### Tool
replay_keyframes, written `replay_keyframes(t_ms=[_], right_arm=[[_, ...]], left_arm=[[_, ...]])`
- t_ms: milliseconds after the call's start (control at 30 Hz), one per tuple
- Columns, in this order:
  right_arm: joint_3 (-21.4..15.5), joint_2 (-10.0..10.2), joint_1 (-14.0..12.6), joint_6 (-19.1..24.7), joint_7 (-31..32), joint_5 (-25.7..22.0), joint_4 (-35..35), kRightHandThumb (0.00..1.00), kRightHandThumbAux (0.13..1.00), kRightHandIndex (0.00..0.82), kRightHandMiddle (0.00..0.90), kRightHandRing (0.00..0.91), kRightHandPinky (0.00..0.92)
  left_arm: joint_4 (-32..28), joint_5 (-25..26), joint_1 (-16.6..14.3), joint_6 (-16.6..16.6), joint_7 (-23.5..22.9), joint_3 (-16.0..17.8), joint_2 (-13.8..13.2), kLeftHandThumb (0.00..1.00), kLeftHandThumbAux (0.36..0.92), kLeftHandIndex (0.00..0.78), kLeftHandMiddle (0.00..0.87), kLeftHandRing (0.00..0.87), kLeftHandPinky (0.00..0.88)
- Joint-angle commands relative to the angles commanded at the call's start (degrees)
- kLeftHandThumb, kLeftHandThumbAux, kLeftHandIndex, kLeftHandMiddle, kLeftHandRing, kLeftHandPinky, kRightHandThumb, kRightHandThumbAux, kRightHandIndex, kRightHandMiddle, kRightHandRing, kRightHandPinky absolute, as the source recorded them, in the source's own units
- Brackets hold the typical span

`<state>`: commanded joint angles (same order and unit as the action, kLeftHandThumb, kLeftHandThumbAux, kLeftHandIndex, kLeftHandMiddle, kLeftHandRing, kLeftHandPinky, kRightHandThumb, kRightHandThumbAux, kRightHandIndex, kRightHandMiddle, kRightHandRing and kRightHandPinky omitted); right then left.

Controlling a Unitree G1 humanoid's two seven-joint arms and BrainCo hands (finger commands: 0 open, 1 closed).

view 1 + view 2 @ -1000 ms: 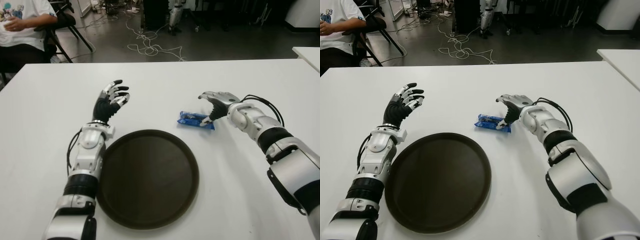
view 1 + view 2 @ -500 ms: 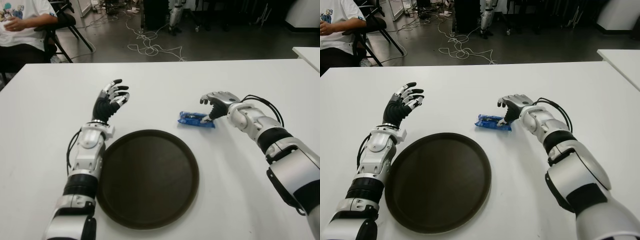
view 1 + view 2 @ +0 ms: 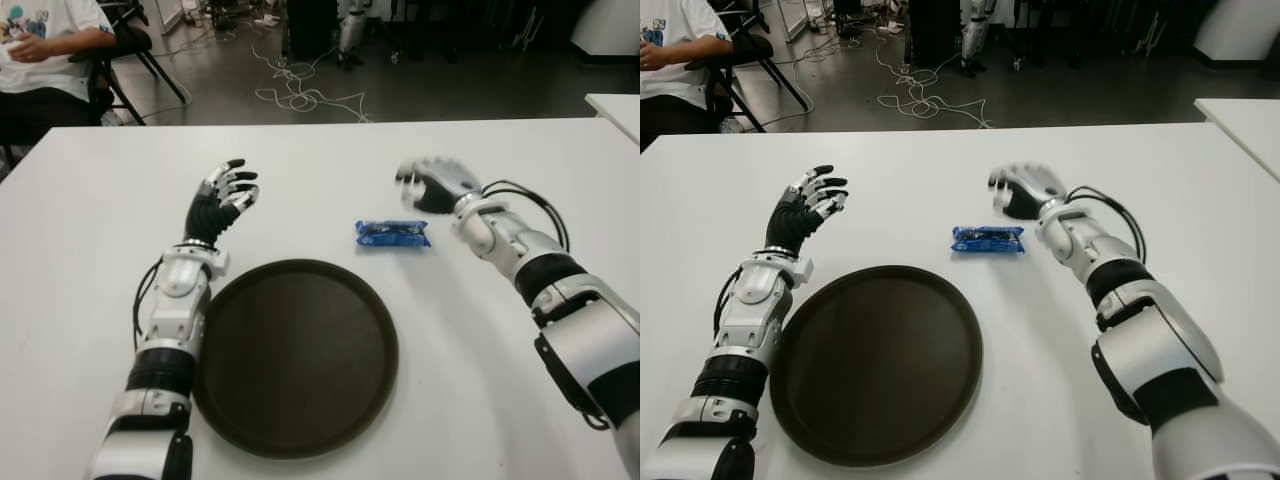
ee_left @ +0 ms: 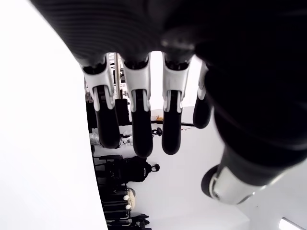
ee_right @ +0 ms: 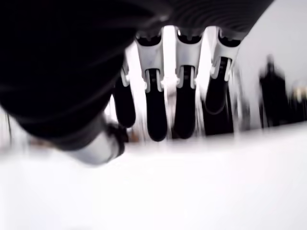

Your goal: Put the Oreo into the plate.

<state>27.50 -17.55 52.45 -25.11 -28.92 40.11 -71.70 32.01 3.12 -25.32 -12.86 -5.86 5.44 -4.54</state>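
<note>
Oreo packet (image 3: 393,234) lies flat on the white table (image 3: 90,250), just beyond the far right edge of the dark round plate (image 3: 296,356) and not touching it. It is a small blue wrapped pack, and its long axis runs across the table from my left to my right, almost parallel to the near table edge; one short end points toward my right hand (image 3: 433,183), the other toward the middle of the table. I judge that it is light and that the foil wrapper is smooth and a little slippery, so it may slide on the table if I push it from one side only. The biscuits inside are brittle, so I think a hard squeeze could crack them. The best place to take hold seems to be across the short width, near the middle of the pack, with the thumb on one long side and the fingers on the other. My right hand is raised above the table, just beyond the right end of the packet and apart from it, with the fingers loosely extended and holding nothing. My left hand (image 3: 222,198) shows to the left, beyond the plate, also with spread fingers and empty. The plate holds nothing yet, so the pick-up is not done.
</note>
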Motion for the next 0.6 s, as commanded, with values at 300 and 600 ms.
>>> replay_keyframes(t_ms=[300, 600], right_arm=[[2.0, 0.48, 0.51, 4.9, 5.91, 1.4, -3.83, 0.187, 0.487, 0.044, 0.068, 0.067, 0.044], [2.19, 0.37, 1.28, 5.91, 10.73, 0.72, -1.96, 0.097, 0.377, 0.001, 0.002, 0.002, 0.001]], left_arm=[[-0.14, -0.43, 0.08, 0.14, -0.05, -0.28, -0.07, 0.219, 0.717, 0.195, 0.295, 0.275, 0.273], [0.55, -0.46, -0.22, -0.2, -0.06, -0.29, -0.12, 0.218, 0.71, 0.199, 0.294, 0.273, 0.275]])
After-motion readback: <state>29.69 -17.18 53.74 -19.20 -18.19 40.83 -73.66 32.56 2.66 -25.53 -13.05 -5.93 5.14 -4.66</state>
